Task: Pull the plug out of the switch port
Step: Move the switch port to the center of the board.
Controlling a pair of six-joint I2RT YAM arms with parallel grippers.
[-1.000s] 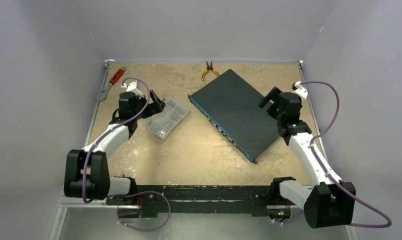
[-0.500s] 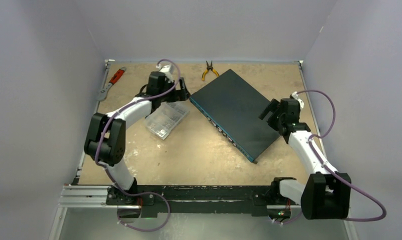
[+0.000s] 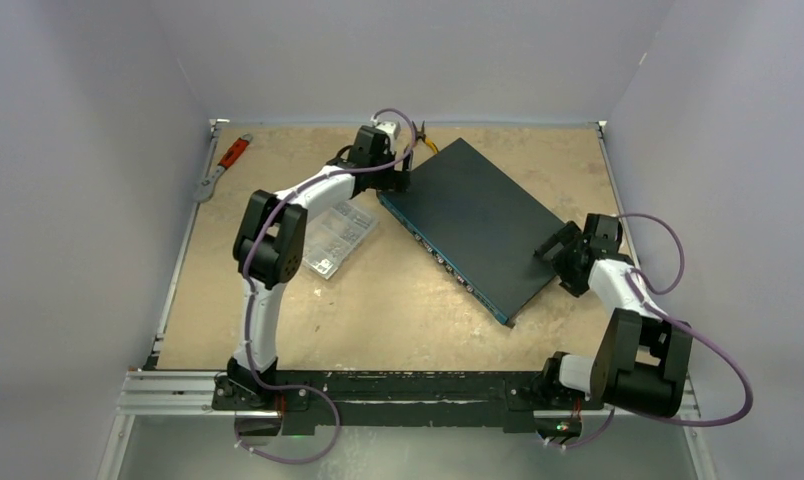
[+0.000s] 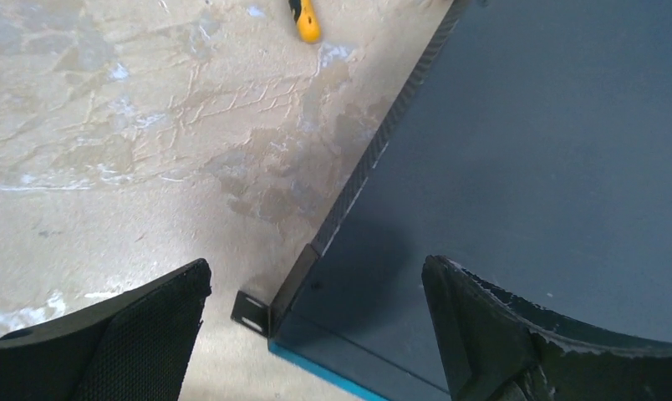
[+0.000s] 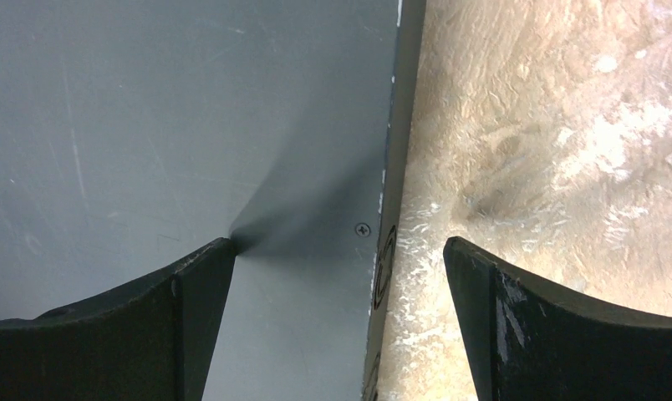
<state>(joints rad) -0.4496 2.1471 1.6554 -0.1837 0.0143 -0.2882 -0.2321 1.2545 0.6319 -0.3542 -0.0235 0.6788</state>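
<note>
The left arm has swung away from the clear compartment box (image 3: 333,240), where it hung a second ago, and its left pincer (image 3: 396,180) now sits at the far-left corner of the switch (image 3: 478,220). The right arm has folded back toward its base, so the right pincer (image 3: 556,248) has slid from the switch's far-right side to its right edge, nearer the front. The switch itself, the box, the red-handled wrench (image 3: 223,165) and the yellow-handled pliers (image 3: 425,143) lie where they did. The switch rests flat on the surface (image 3: 398,310), right of centre. Its long axis runs on a diagonal from far left to near right, and its thin blue-edged port face looks toward the near left (the ports are too small from above to make out a plug). In the left wrist view the left pincer (image 4: 316,271) stands wide open and grips nothing. It straddles the corner with the black mounting ear (image 4: 251,311), one finger over bare surface and the other over the dark lid of the switch (image 4: 525,167). In the right wrist view the right pincer (image 5: 339,246) is equally spread and empty, with the edge of the switch (image 5: 190,109) between its fingers. Whether either pincer touches the metal cannot be told.
</note>
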